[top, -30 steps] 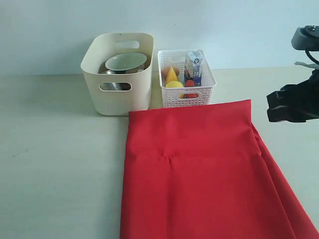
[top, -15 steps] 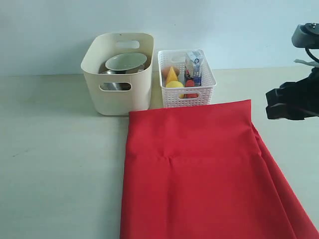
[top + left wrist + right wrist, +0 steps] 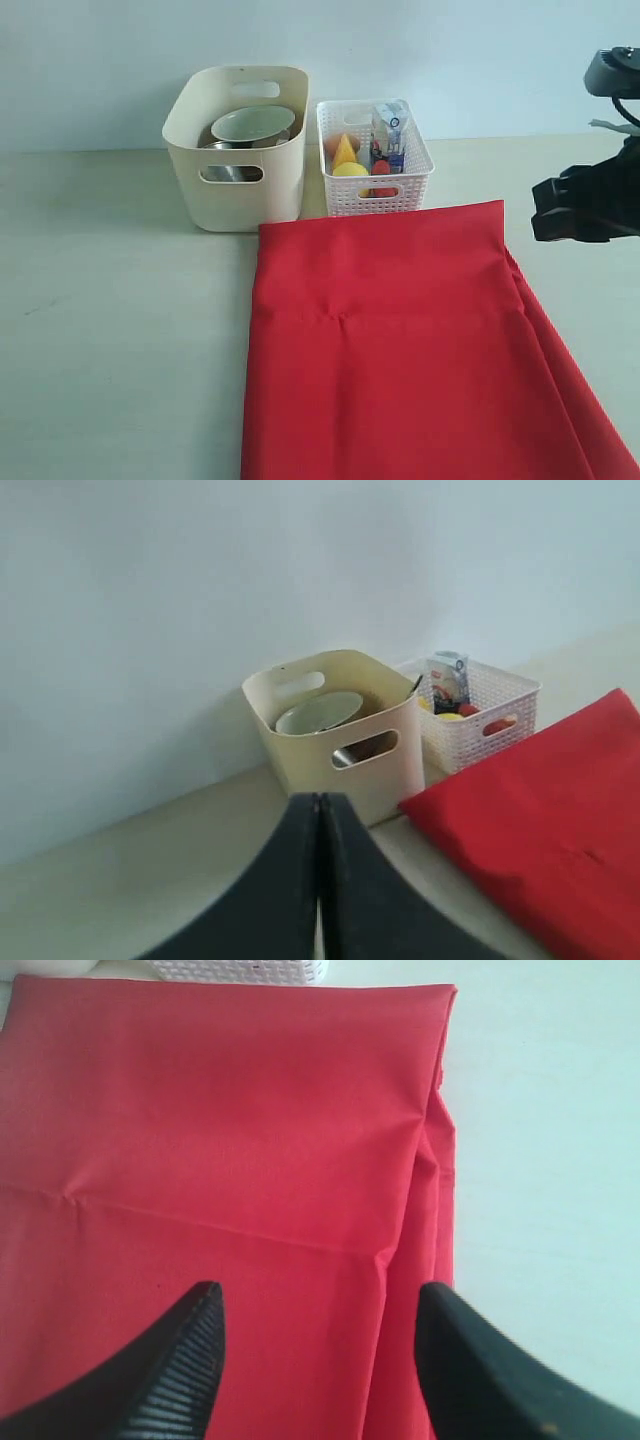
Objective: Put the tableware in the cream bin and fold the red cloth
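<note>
At left, the left gripper [image 3: 318, 800], jaws pressed together, faces the cream bin [image 3: 235, 200] holding the pale green-white bowl [image 3: 252, 124]. Before it the red cloth [image 3: 400, 340] lies flat on the table [image 3: 120, 300]; at right, the right gripper [image 3: 320, 1292] hovers above, jaws wide.

white lattice basket [image 3: 374, 190] with milk carton [image 3: 387, 135]

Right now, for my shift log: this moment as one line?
bowl in cream bin | red cloth flat on table | left claw shut, empty | right claw open, empty
</note>
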Controlling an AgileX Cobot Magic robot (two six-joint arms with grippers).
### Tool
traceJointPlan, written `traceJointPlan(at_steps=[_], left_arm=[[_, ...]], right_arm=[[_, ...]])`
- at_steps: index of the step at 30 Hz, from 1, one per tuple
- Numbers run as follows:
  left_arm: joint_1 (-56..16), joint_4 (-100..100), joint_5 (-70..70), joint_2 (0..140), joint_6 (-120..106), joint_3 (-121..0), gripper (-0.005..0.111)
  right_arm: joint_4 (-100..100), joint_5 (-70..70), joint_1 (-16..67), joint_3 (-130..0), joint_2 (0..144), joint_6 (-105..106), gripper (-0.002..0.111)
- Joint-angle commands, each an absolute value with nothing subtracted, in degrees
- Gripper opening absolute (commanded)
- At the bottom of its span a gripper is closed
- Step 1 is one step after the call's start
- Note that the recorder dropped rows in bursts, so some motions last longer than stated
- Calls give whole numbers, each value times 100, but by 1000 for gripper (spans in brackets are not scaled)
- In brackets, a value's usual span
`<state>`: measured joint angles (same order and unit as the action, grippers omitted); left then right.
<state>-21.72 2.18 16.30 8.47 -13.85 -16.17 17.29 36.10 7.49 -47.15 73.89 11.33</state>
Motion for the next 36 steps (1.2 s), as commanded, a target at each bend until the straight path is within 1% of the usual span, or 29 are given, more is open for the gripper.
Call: traceJointPlan(at_steps=[1, 5, 9, 14, 19, 24, 26, 36], left_arm=[[-2169, -420, 1401, 636, -1324, -1249, 0], [-2112, -394, 1401, 365, -1324, -892, 0], [-1746, -107, 1390, 52, -1324, -523, 0], [-946, 713, 1293, 0, -1324, -236, 0], [0, 1417, 1236, 0, -1324, -132, 0], [652, 1945, 1236, 0, -1324, 0, 0], [753, 1854, 1236, 0, -1336, 0, 0], [732, 1284, 1676, 0, -1928, 0, 0]], right_arm=[[1813, 3659, 735, -4725, 7398, 1262, 56], [1813, 3659, 735, -4725, 7398, 1262, 56], [1836, 3659, 735, -4725, 7398, 1259, 56], [1837, 3627, 735, -4725, 7398, 1269, 56], [1854, 3612, 735, -4725, 7398, 1289, 56], [1854, 3601, 735, -4725, 7398, 1289, 56], [1854, 3601, 735, -4725, 7398, 1289, 56], [1817, 3624, 735, -4725, 7398, 1289, 56]])
